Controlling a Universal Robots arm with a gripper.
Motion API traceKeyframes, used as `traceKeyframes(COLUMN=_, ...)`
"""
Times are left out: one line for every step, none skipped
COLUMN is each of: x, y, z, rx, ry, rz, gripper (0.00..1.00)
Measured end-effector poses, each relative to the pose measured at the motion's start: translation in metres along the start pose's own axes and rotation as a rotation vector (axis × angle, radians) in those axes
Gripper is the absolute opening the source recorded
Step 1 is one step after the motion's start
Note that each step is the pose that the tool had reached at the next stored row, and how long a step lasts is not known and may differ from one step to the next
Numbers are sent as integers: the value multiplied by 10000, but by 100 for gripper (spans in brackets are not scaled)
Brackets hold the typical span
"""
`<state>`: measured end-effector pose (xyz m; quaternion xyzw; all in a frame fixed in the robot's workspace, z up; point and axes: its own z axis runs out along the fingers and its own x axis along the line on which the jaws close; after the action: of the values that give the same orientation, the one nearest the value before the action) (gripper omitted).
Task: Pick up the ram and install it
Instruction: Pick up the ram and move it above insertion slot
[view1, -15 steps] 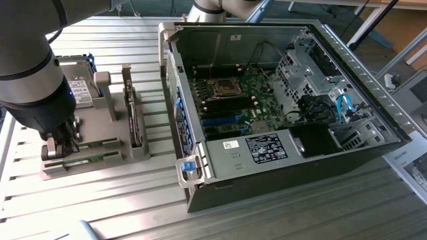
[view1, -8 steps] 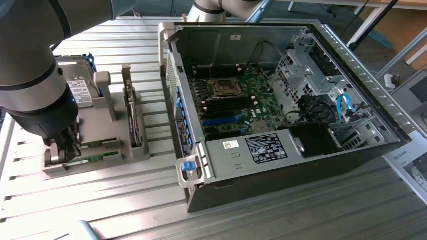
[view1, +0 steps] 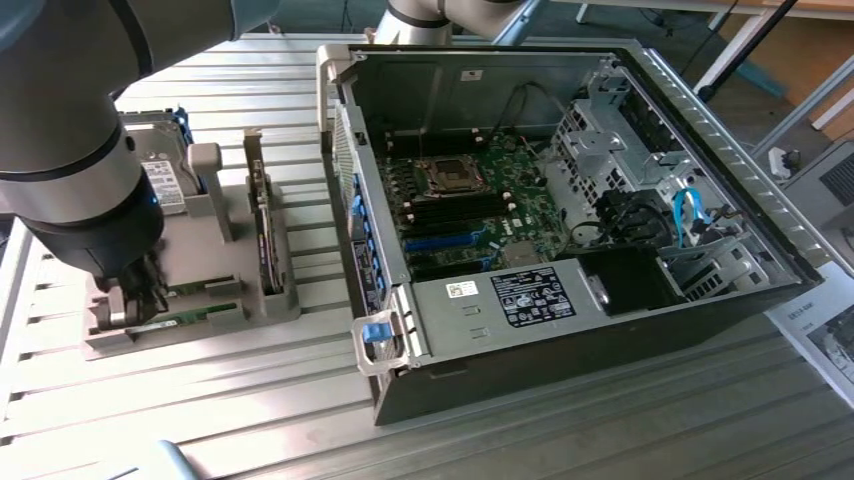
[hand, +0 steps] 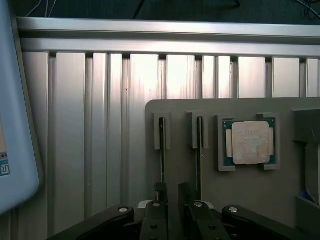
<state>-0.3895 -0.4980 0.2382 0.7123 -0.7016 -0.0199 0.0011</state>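
The ram (view1: 200, 316) is a narrow green stick standing on edge in a slot along the near side of the grey holder (view1: 214, 255), at the exterior view's left. My gripper (view1: 134, 303) hangs low over the end of that slot, just above the holder. In the wrist view, my gripper (hand: 172, 194) is open, with its two dark fingertips (hand: 160, 192) a little apart. They sit at the near ends of two thin slots (hand: 162, 150) in the holder, and nothing is held between them.
The silver CPU (hand: 248, 142) sits in its pocket on the holder. A hard drive (view1: 163, 180) stands at the holder's far side. The open computer case (view1: 561, 200) with its motherboard (view1: 467, 200) lies to the exterior view's right. All of it rests on a ribbed aluminium table (view1: 160, 410).
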Motion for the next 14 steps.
traceKeyframes(x=1, y=-14, z=-1, rx=-1, ry=0, rz=0, gripper=24)
traceKeyframes(x=3, y=-31, z=-1, rx=-1, ry=-1, rz=0, gripper=24)
traceKeyframes(x=5, y=-45, z=-1, rx=-3, ry=0, rz=0, gripper=24)
traceKeyframes(x=6, y=-58, z=-2, rx=-5, ry=0, rz=0, gripper=24)
traceKeyframes(x=7, y=-69, z=-2, rx=-7, ry=0, rz=1, gripper=24)
traceKeyframes(x=8, y=-78, z=-3, rx=-8, ry=0, rz=1, gripper=24)
traceKeyframes(x=9, y=-89, z=-3, rx=-9, ry=0, rz=1, gripper=24)
traceKeyframes(x=11, y=-102, z=-3, rx=-11, ry=0, rz=1, gripper=24)
traceKeyframes(x=12, y=-113, z=-4, rx=-13, ry=0, rz=1, gripper=24)
traceKeyframes(x=14, y=-129, z=-4, rx=-15, ry=0, rz=1, gripper=24)
traceKeyframes(x=15, y=-142, z=-4, rx=-16, ry=0, rz=0, gripper=24)
traceKeyframes(x=17, y=-156, z=-5, rx=-17, ry=0, rz=1, gripper=24)
traceKeyframes(x=18, y=-167, z=-5, rx=-17, ry=0, rz=1, gripper=24)
traceKeyframes(x=19, y=-179, z=-6, rx=-18, ry=0, rz=1, gripper=24)
